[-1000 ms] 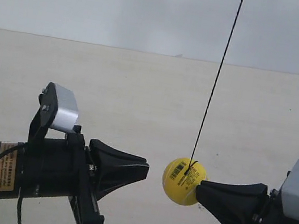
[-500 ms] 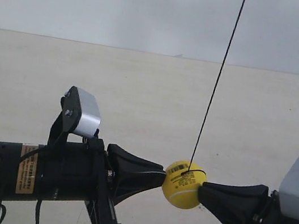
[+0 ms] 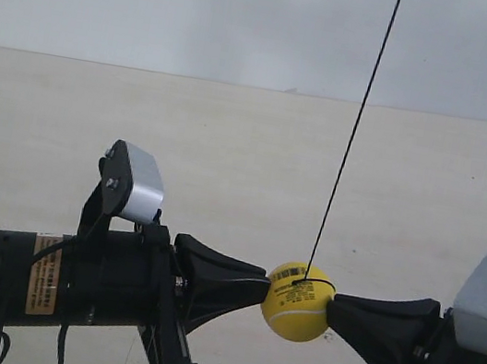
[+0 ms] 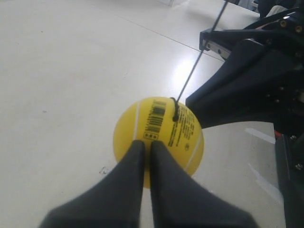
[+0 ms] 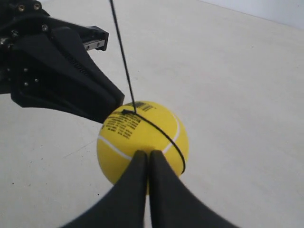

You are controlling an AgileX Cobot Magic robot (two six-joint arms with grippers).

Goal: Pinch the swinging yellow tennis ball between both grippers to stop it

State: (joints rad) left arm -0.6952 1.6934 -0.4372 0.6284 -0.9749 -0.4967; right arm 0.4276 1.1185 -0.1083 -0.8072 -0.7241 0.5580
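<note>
The yellow tennis ball (image 3: 298, 303) hangs on a thin black string (image 3: 351, 144) low above the pale table. It sits squeezed between the two black cone-shaped jaw tips. In the left wrist view my left gripper (image 4: 147, 144) is shut and its tip presses the ball (image 4: 161, 124) just under the barcode. My right gripper (image 5: 145, 154) is also shut, and its tip presses the opposite side of the ball (image 5: 142, 130). In the exterior view the left gripper (image 3: 260, 288) comes in from the left and the right gripper (image 3: 333, 307) from the right.
A pale table surface (image 3: 231, 143) stretches behind and below the arms, with a plain light wall (image 3: 207, 8) beyond it. Each arm carries a grey-white block (image 3: 142, 184) above its wrist. The string rises out of the top of the exterior view.
A second ago the arm at the exterior view's left stood apart from the ball; it moved right until its tip touched it. Over the last half second nothing visibly moved.
</note>
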